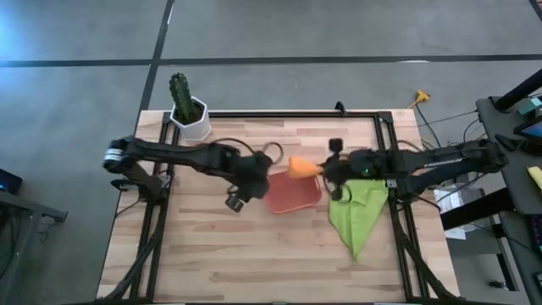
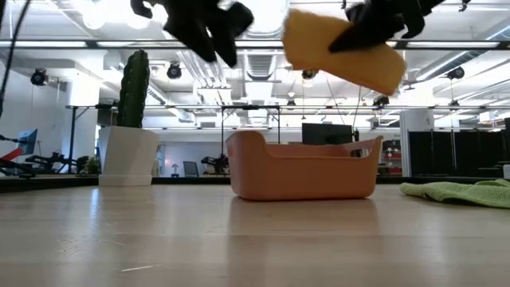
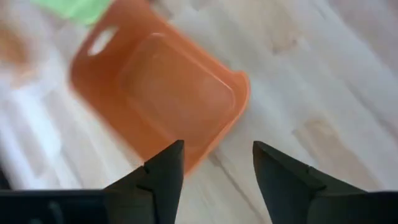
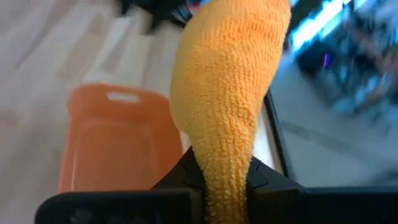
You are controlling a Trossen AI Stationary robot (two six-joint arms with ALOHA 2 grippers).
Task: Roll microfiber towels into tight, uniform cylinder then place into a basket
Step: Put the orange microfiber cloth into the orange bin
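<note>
Orange towel [image 4: 227, 112], rolled into a thick cylinder, fills the right wrist view; the right gripper [image 1: 329, 169] has its jaws clamped on one end and holds it in the air above the basket's [image 1: 294, 194] far rim. Beside the basket's other end hangs the left gripper [image 3: 214, 168], jaws parted fairly wide and holding nothing. Partly under the right arm the green towel [image 1: 357, 212] lies flat on the tabletop [image 1: 254, 263]. At a far corner stands a potted cactus [image 1: 187, 108].
</note>
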